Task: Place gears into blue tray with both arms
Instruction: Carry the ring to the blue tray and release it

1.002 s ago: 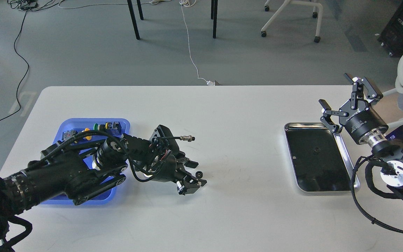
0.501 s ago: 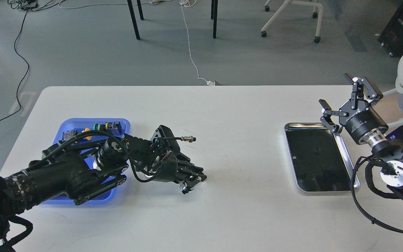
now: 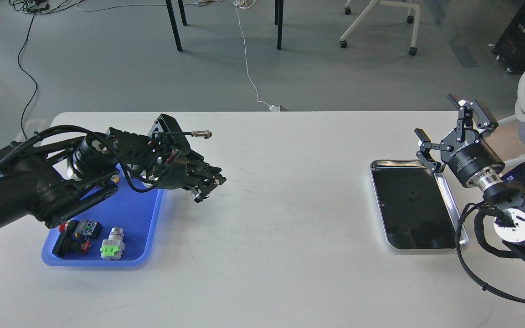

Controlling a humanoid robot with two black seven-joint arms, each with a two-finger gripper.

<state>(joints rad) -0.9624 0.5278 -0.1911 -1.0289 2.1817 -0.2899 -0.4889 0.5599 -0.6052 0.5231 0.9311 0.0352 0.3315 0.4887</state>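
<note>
Left arm [image 3: 39, 187] comes in low from the left edge, forearm lying across the upper half of the blue tray [image 3: 141, 214], wrist bent toward table centre. Left gripper [image 3: 208, 182] sits just past the tray's right rim, above the white table [image 3: 267, 237], fingers pressed together and pointing right; a gear between the tips can't be made out, everything there is black on black. A silver-tipped cable connector [image 3: 202, 134] sticks out above and behind that gripper. Below and behind the gripper, at the near end of the tray: a red-capped push-button switch [image 3: 72, 243], a small dark switch block [image 3: 90, 228] and a switch with a bright green part [image 3: 112, 246], all clear of the arm. Well to the right, the steel tray [image 3: 458, 237] with the dark mirror bottom holds one small black gear [image 3: 411, 197] near its middle, lying flat. Right arm [image 3: 513, 223] enters from the right edge and rises up and back. Right gripper [image 3: 445, 120] is above the steel tray's far right corner, fingers spread wide, nothing between them. The gear lies below and to the left of that gripper, apart from it.
</note>
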